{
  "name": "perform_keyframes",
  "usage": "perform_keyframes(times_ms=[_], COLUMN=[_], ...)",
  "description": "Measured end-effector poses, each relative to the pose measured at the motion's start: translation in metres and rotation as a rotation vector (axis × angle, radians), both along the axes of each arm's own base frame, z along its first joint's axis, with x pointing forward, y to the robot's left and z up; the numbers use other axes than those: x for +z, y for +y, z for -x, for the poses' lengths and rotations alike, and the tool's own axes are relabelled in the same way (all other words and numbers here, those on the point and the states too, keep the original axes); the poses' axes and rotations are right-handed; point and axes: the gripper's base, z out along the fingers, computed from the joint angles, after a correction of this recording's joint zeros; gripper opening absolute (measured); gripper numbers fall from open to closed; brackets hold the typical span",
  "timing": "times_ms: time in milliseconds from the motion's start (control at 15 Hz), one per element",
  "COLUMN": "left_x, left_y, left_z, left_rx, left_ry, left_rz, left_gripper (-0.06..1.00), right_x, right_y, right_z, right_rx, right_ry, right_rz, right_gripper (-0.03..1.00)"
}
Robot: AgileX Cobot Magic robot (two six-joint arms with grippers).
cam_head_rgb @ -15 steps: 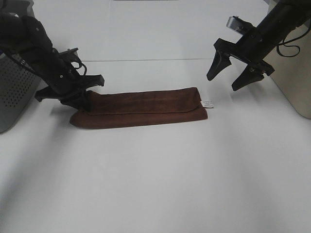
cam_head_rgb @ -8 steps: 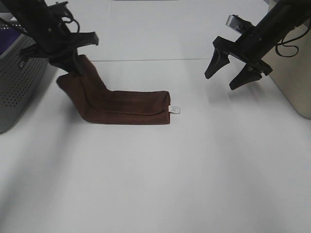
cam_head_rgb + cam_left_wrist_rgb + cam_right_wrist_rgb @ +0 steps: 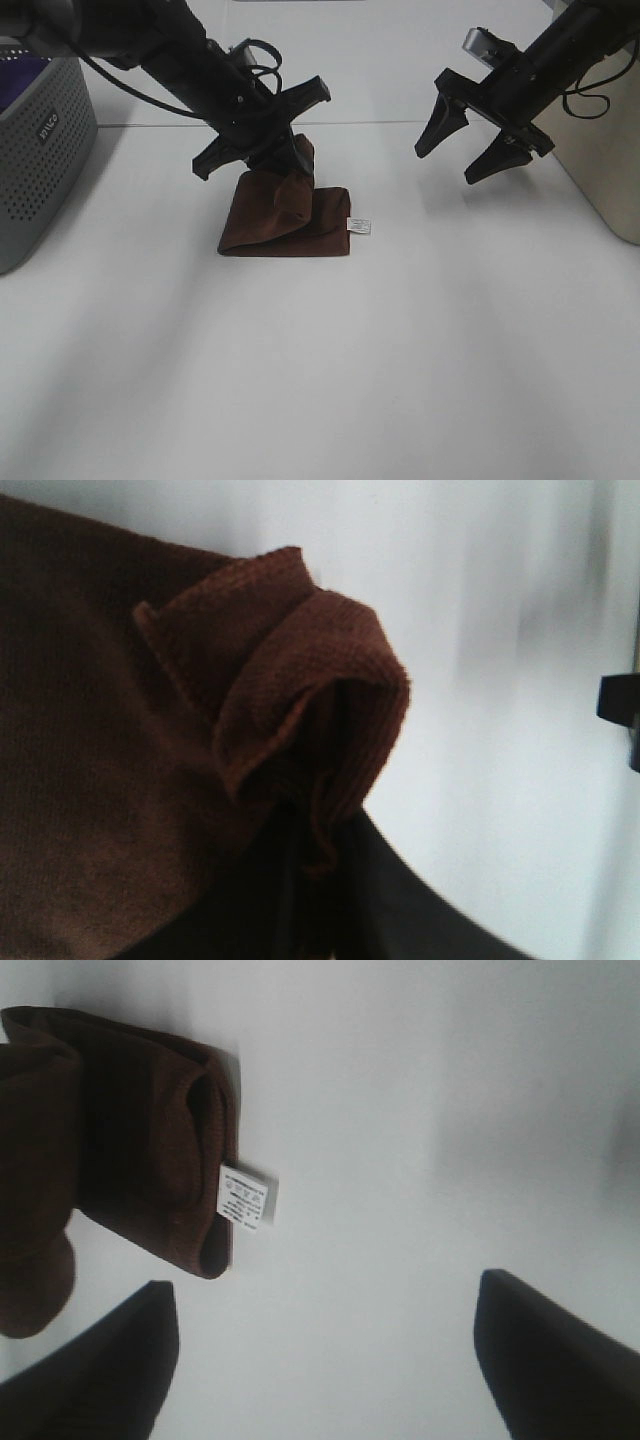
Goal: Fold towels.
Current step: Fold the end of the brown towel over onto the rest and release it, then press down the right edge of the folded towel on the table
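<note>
A dark brown towel (image 3: 283, 213) lies on the white table, folded narrow and now doubled over on itself, with a white label (image 3: 359, 226) at its right end. My left gripper (image 3: 293, 168) is shut on the towel's bunched end and holds it over the folded part; the left wrist view shows the pinched cloth (image 3: 300, 700) close up. My right gripper (image 3: 466, 140) hangs open and empty above the table, to the right of the towel. In the right wrist view the towel's end (image 3: 150, 1140) and its label (image 3: 245, 1198) lie beyond the open fingers (image 3: 95, 1380).
A grey perforated basket (image 3: 40, 150) stands at the left edge. A beige box (image 3: 610, 150) stands at the right edge. Bare white table (image 3: 350, 380) lies in front of the towel.
My left gripper has carried the towel's left end up and over to the right, doubling the towel to half its length. The right gripper has barely moved.
</note>
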Motion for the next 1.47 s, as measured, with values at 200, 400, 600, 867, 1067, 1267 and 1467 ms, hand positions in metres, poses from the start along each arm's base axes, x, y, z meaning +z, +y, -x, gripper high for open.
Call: perform_keyframes(times_ms=[200, 400, 600, 867, 1067, 1267, 1467], left_x=[-0.012, -0.003, 0.026, 0.047, 0.044, 0.042, 0.042], left_y=[-0.004, -0.008, -0.003, 0.047, 0.082, 0.092, 0.092], left_z=[-0.002, -0.003, -0.01, -0.031, -0.039, -0.038, -0.036], left_rx=[0.049, 0.011, -0.071, -0.067, -0.036, -0.046, -0.057], left_ry=[0.032, -0.02, -0.156, -0.233, -0.196, -0.156, -0.141], left_rz=[0.027, 0.065, 0.048, -0.069, -0.105, -0.115, -0.115], left_gripper=[0.47, 0.78, 0.79, 0.79, 0.79, 0.79, 0.79], right_x=[0.002, 0.004, 0.009, 0.017, 0.016, -0.03, -0.061], right_y=[0.003, 0.006, 0.014, 0.069, 0.114, 0.119, 0.11], right_z=[0.001, 0.002, 0.001, 0.009, 0.015, 0.003, -0.003], right_rx=[-0.003, -0.008, -0.018, 0.108, 0.192, 0.139, 0.099], right_ry=[0.012, 0.029, 0.025, -0.02, -0.06, -0.063, -0.042], right_rz=[-0.034, -0.082, -0.159, -0.297, -0.457, -0.545, -0.535], right_gripper=[0.77, 0.77, 0.77, 0.77, 0.77, 0.77, 0.77])
